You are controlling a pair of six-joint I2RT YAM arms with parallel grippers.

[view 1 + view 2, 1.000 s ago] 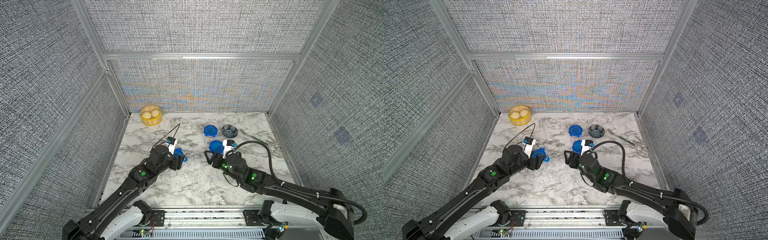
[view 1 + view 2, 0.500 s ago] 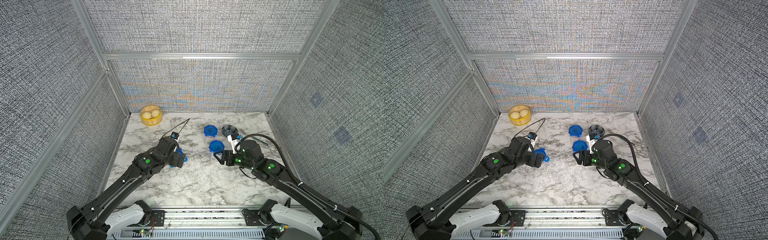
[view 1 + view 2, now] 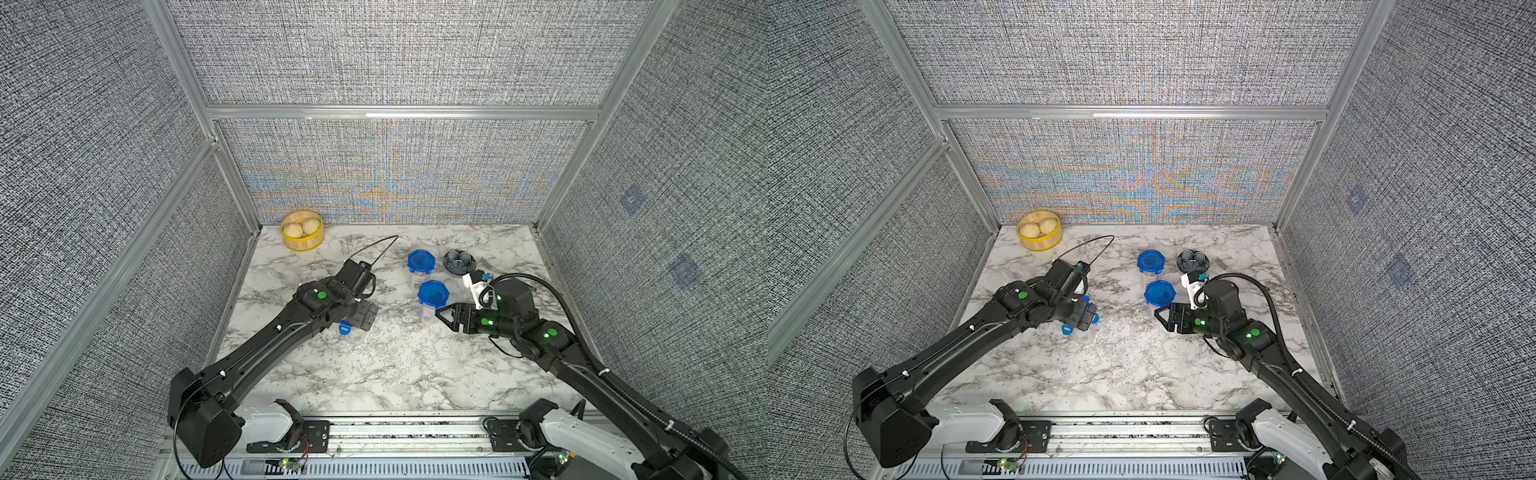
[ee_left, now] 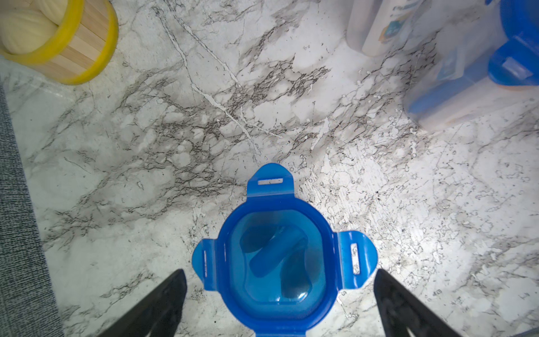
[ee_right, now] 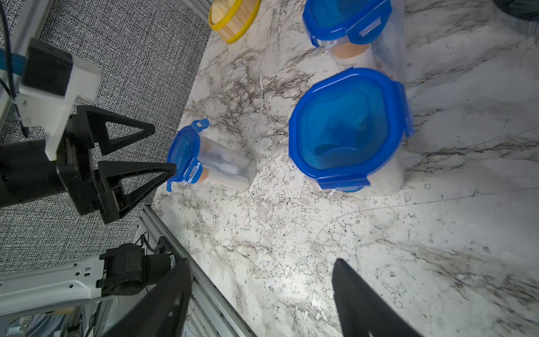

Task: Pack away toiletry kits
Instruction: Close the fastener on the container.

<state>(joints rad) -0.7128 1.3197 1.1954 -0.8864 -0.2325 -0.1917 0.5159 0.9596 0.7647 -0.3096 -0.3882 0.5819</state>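
Over the marble table (image 3: 386,374), left gripper (image 3: 366,319) (image 3: 1087,316): shown in both top views hanging directly above the left cup (image 3: 353,332) (image 3: 1084,334), which is largely hidden by it.
Top views, right gripper (image 3: 441,318) (image 3: 1162,318): held well above the table, beside the middle cup (image 3: 432,299) (image 3: 1159,297) in the picture, jaws parted, nothing seen between them.
Top views, far cup (image 3: 421,264) (image 3: 1150,262): stood upright and lidded just behind the middle cup, beside the dark flower-shaped dish (image 3: 459,262) (image 3: 1192,262).
Top views, steamer basket (image 3: 302,229) (image 3: 1040,236): set in the far left corner with two buns, well apart from the cups.
Left wrist view, left gripper (image 4: 280,274): jaws spread wide on either side of the left cup's lid (image 4: 277,256); neither finger is touching it and nothing is gripped.
Left wrist view, lid: laid on the cup with its visible tabs flared outward; elongated items are dimly made out through it.
Right wrist view, right gripper (image 5: 261,262): jaws well apart over bare marble, nothing held.
Right wrist view, middle cup (image 5: 350,128): lid seated with tabs folded down; the far cup (image 5: 347,20) is clipped likewise.
Right wrist view, left cup (image 5: 224,169): white contents and an orange cap (image 5: 204,175) are seen through the clear wall; a left gripper finger (image 5: 140,175) lies just beside the lid, and contact cannot be told.
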